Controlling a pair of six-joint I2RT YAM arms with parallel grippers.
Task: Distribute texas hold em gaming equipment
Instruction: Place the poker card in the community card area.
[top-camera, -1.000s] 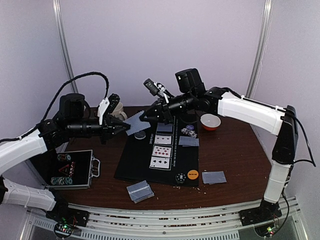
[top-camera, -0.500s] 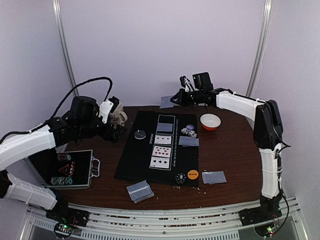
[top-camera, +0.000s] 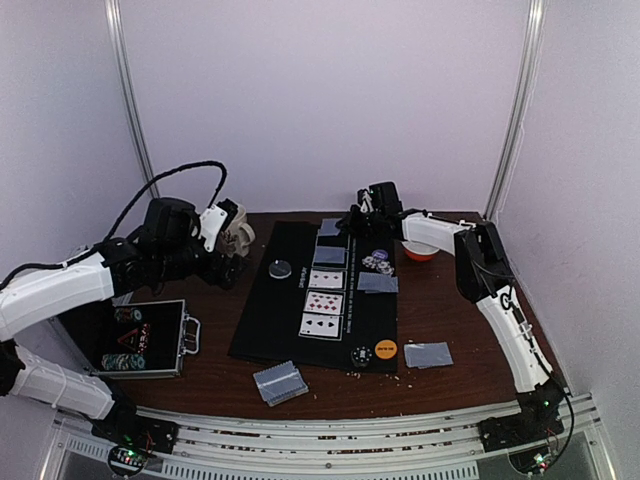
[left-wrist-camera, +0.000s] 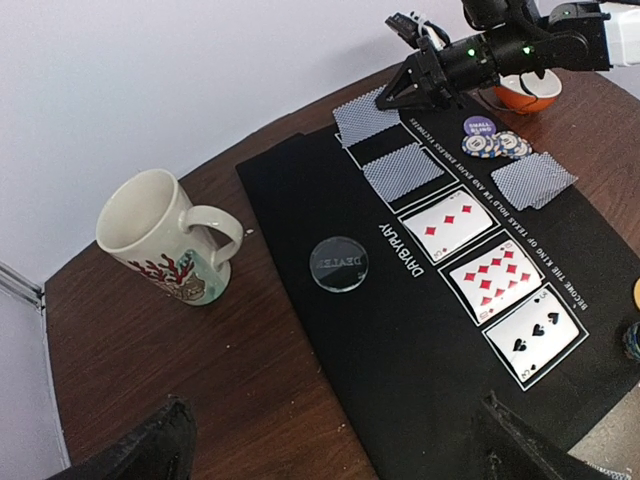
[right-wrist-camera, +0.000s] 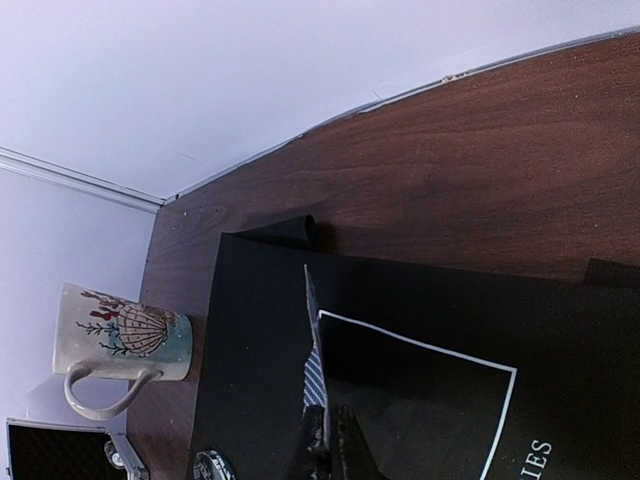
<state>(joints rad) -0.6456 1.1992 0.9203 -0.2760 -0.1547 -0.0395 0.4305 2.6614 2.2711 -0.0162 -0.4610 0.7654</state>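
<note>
My right gripper (top-camera: 346, 222) (right-wrist-camera: 328, 440) is shut on a grey-backed card (top-camera: 330, 227) (right-wrist-camera: 313, 360). It holds the card edge-on just over the top white outline of the black mat (top-camera: 275, 320), at the far end. Below that lie another face-down card (top-camera: 330, 255) and three face-up cards (top-camera: 322, 302) (left-wrist-camera: 495, 278). Poker chips (top-camera: 377, 262) (left-wrist-camera: 497, 145) and a grey card (top-camera: 378, 283) sit to their right. My left gripper (top-camera: 228, 264) (left-wrist-camera: 340, 470) stands open and empty over the mat's left edge, near the clear dealer button (top-camera: 281, 268) (left-wrist-camera: 338, 263).
A white patterned mug (top-camera: 237, 228) (left-wrist-camera: 165, 235) stands at the back left, and a red-and-white bowl (top-camera: 422, 250) sits behind the right arm. An open chip case (top-camera: 140, 338) lies at the left. Orange (top-camera: 386, 350) and white-black (top-camera: 360, 355) discs, grey cards (top-camera: 428, 354) and a deck (top-camera: 280, 382) lie near the front.
My left gripper opened, let go of the grey card and drew back left. The right gripper carried that card to the mat's far end and lowered it.
</note>
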